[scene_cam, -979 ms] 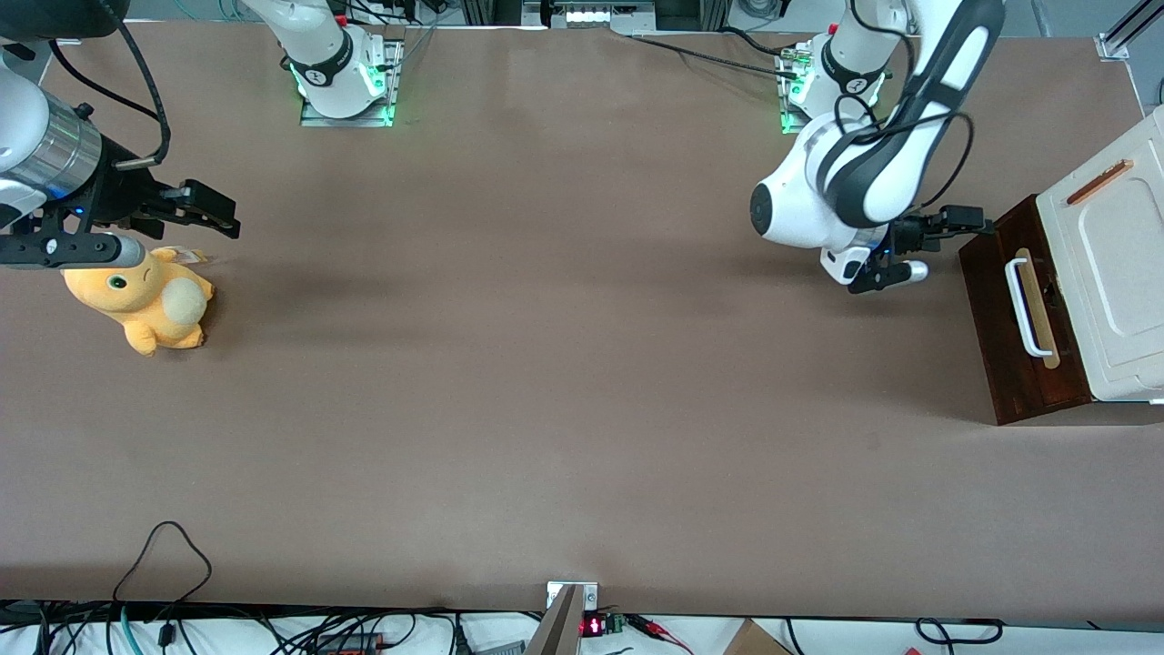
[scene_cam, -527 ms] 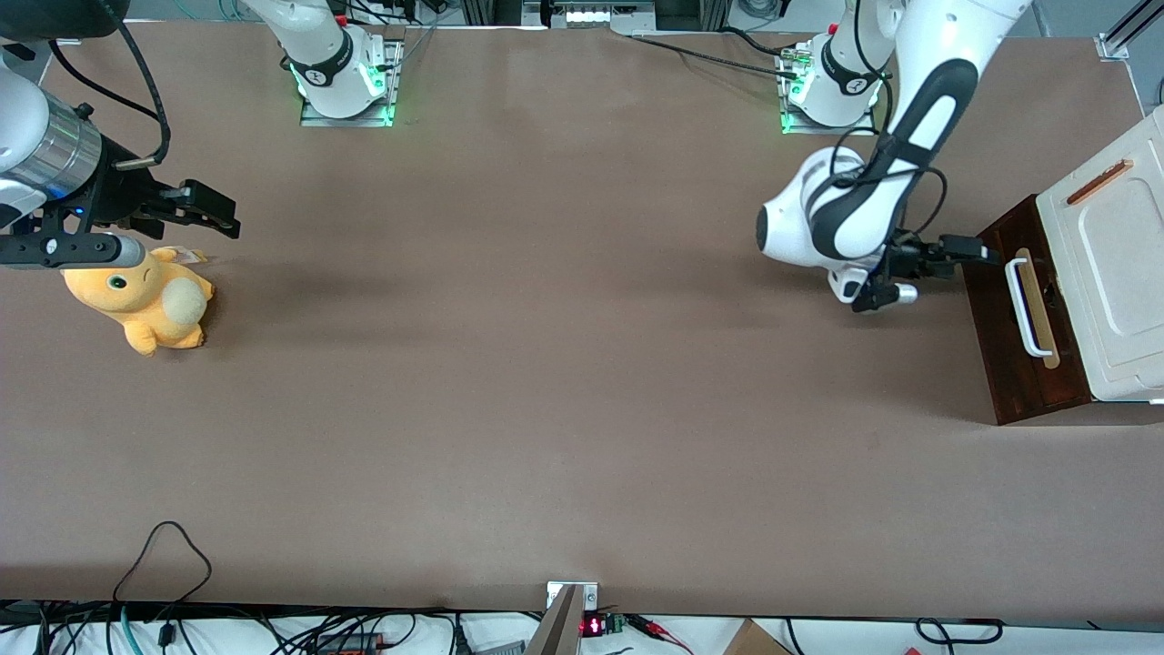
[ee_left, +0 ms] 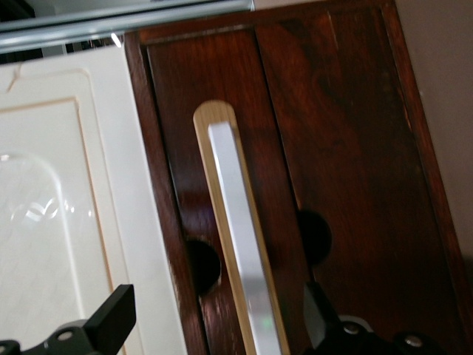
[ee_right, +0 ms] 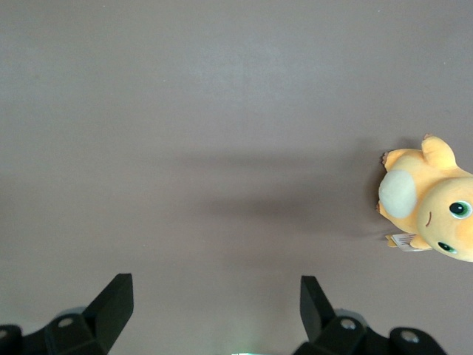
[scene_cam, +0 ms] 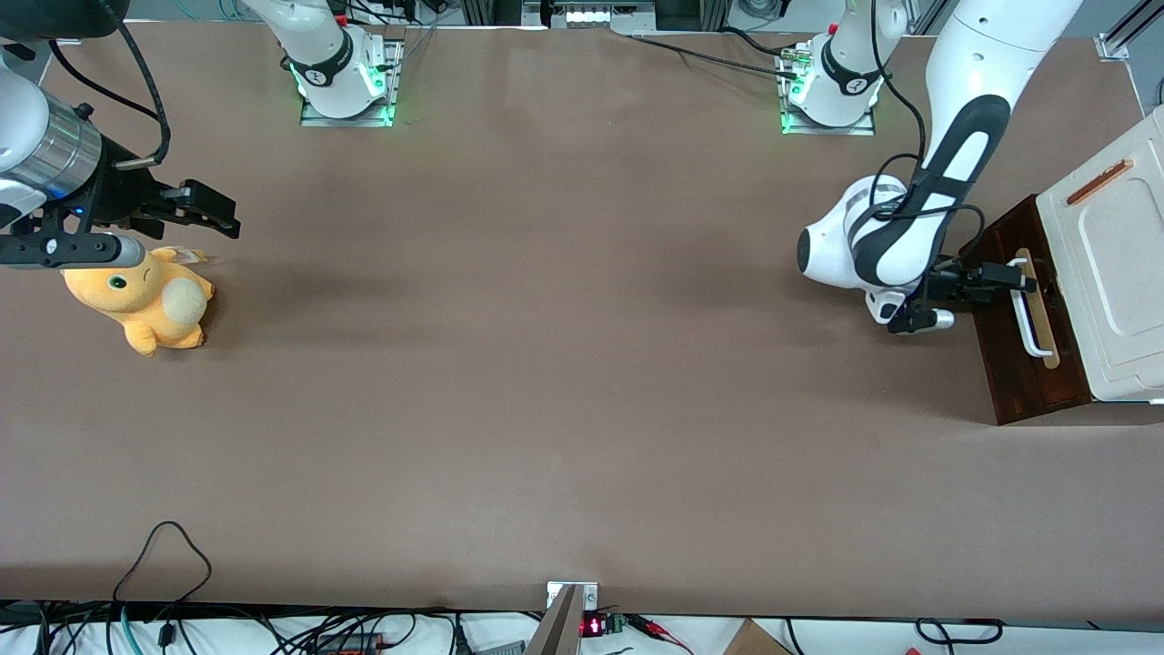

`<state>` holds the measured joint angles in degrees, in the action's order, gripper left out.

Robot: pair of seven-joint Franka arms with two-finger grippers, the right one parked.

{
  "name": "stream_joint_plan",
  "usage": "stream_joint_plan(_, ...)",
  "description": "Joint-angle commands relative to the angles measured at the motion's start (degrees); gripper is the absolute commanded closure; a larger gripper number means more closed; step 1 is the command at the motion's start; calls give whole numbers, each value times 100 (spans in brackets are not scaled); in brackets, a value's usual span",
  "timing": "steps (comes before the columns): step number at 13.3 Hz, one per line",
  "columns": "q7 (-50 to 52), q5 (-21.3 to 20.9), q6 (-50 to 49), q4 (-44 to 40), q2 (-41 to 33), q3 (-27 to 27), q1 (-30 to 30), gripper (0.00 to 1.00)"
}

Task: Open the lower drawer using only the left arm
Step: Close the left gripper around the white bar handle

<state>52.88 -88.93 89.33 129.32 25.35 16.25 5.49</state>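
The lower drawer (scene_cam: 1011,364) is a dark brown wooden front at the working arm's end of the table, with a white bar handle (scene_cam: 1034,314) on a pale wood strip. The left arm's gripper (scene_cam: 1017,276) is right in front of the drawer, at the end of the handle farther from the front camera. In the left wrist view the gripper (ee_left: 216,307) is open. Its black fingers (ee_left: 112,318) stand on either side of the handle (ee_left: 240,251) without touching it. The drawer front (ee_left: 347,148) fills most of that view.
A cream-white panelled part (scene_cam: 1114,264) with a small orange-brown handle (scene_cam: 1098,182) sits above the drawer. A yellow plush toy (scene_cam: 145,305) lies toward the parked arm's end of the table. A black cable loop (scene_cam: 164,546) lies near the table's front edge.
The left arm has swung toward the drawer and nearer the front camera. Its gripper has gone from beside the drawer's corner to astride the handle's end.
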Motion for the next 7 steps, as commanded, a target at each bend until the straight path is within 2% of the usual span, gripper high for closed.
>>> stream_joint_plan(1, -260, -203, 119, -171, 75, -122, 31, 1)
stream_joint_plan(7, -243, -230, 102, -179, 216, -192, 49, 12)
